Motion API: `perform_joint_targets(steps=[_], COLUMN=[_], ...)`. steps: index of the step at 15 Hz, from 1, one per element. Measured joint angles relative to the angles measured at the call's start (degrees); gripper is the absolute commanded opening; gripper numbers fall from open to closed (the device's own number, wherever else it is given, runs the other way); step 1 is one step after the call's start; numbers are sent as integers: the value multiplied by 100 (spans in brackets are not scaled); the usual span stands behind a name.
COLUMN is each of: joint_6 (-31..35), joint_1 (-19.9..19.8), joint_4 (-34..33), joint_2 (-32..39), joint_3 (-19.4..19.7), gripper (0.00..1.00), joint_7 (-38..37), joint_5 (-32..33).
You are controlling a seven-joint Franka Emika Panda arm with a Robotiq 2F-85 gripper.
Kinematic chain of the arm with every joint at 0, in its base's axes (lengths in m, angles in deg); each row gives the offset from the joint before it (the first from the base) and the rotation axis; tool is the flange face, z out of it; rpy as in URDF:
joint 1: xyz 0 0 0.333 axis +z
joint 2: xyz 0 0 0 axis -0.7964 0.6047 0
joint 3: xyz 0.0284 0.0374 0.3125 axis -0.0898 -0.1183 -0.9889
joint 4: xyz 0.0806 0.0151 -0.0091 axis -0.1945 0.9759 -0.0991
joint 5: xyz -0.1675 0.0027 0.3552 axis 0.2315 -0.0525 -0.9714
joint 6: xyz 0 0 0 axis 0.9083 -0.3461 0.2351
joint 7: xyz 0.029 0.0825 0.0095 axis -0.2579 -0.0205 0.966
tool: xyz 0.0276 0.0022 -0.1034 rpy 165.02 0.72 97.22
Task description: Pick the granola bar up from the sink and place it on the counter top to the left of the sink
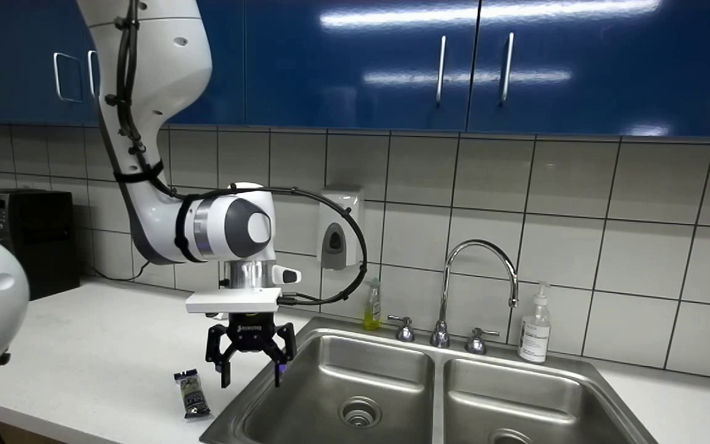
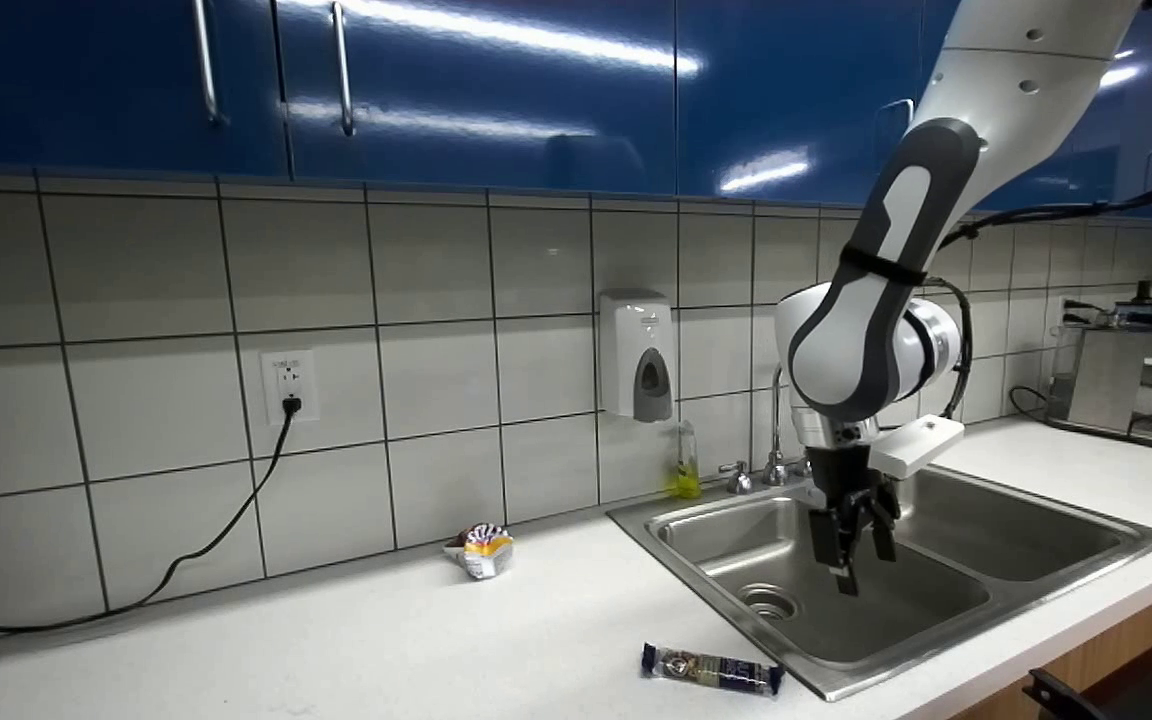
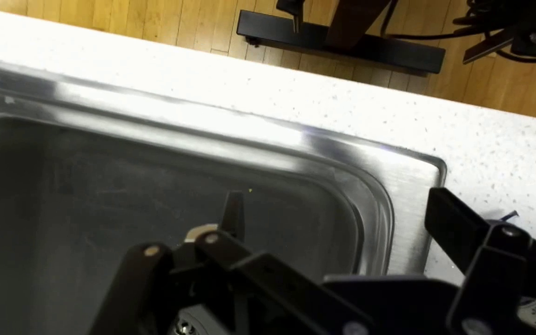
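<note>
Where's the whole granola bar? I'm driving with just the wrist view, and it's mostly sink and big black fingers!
Observer: Both exterior views show the whole granola bar lying flat on the counter top, beside the sink.
Operator: Ooh! Is my gripper touching it? Those fingers are so big I can't tell!
Observer: No, in an exterior view there's a clear gap between the gripper and the granola bar.

In both exterior views: blue cabinets across the top; wall dispenser, centre. In an exterior view: pump bottle, lower right. In an exterior view: crumpled packet, lower centre; power outlet, left. In the wrist view: wooden floor, top.
</note>
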Motion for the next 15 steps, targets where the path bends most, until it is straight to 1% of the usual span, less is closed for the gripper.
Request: perform_joint_targets(steps=[9, 15], joint_6=[-163, -163], joint_1=[-296, -320], joint_4=[351, 383], joint_2=[-414, -456], joint_3=[80, 86], gripper=[100, 100], joint_7=[-353, -394], joint_5=[140, 145])
